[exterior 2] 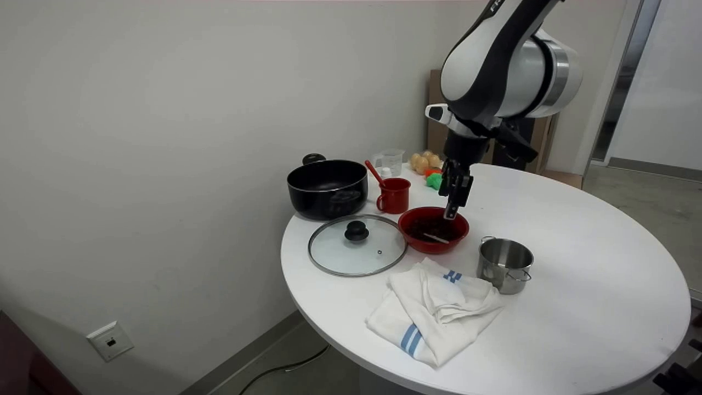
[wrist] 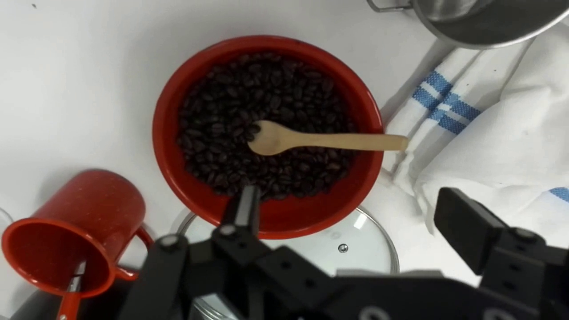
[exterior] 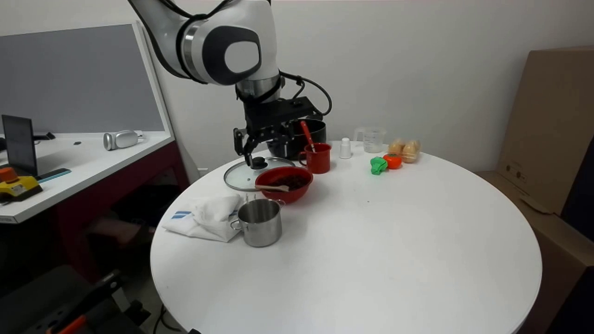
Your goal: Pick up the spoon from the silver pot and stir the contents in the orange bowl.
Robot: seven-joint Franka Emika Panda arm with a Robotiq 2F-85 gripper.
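The spoon [wrist: 329,140], pale wood, lies in the orange bowl [wrist: 289,222] on dark beans, its handle resting over the rim towards the towel. It also shows in both exterior views [exterior: 274,188] [exterior 2: 436,238]. The red-orange bowl [exterior: 290,197] [exterior 2: 430,248] stands on the table, next to the silver pot [exterior: 262,232] [exterior 2: 502,277]. The pot is partly cut off in the wrist view [wrist: 498,26]; no utensil shows sticking out of it. My gripper [wrist: 349,193] is open and empty, above the bowl's lid-side edge, with its fingers wide apart and clear of the spoon.
A glass lid [exterior 2: 356,258] lies beside the bowl. A red cup [exterior 2: 395,197] with a red-handled utensil and a black pot [exterior 2: 329,203] stand behind. A white towel [exterior 2: 439,318] lies by the silver pot. A measuring cup [exterior: 373,139] and toy food [exterior: 393,161] are farther back.
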